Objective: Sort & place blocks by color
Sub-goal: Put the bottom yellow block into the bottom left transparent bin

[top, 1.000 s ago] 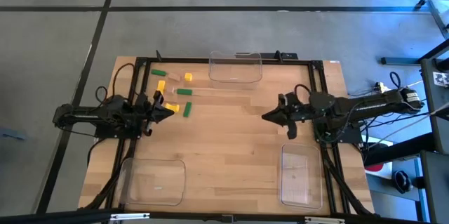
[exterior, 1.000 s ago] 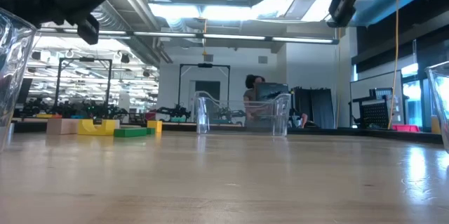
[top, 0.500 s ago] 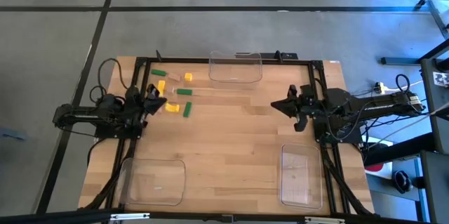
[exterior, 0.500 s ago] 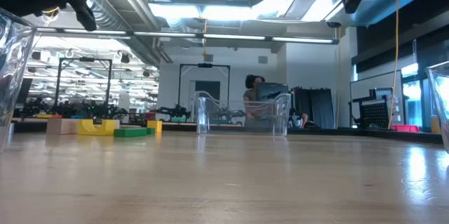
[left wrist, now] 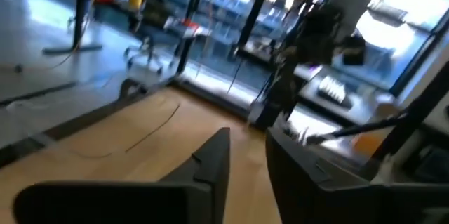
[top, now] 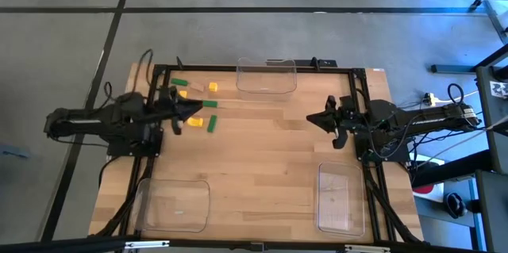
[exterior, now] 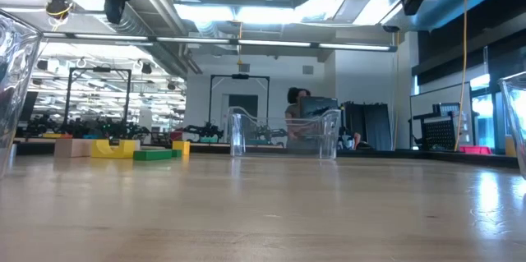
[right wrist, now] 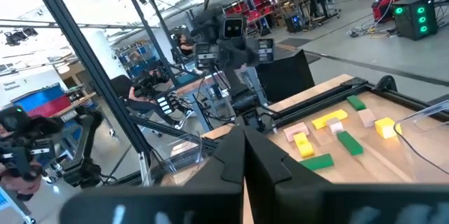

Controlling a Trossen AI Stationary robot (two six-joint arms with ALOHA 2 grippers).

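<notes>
The blocks (top: 198,106) lie flat on the wood at the table's far left: yellow, green and tan pieces, also showing in the right wrist view as blocks (right wrist: 330,133) and in the low view as blocks (exterior: 123,149). My left gripper (top: 195,109) hovers above this cluster, pointing toward the table's right, with a narrow gap between its fingers (left wrist: 249,175). My right gripper (top: 311,118) hangs in the air right of the table's middle, pointing left, its fingers shut together (right wrist: 244,164) on nothing.
Three clear plastic trays stand on the table: one at the far edge (top: 266,86), one at the near left (top: 173,220), one at the near right (top: 340,215). Bare wood lies between the two arms. A person shows far behind the far tray (exterior: 296,98).
My left gripper has risen and moved toward the far edge, from beside the nearer blocks to above the cluster. My right gripper rose and shifted toward the far edge in the first half second, then stayed still. The blocks have not moved.
</notes>
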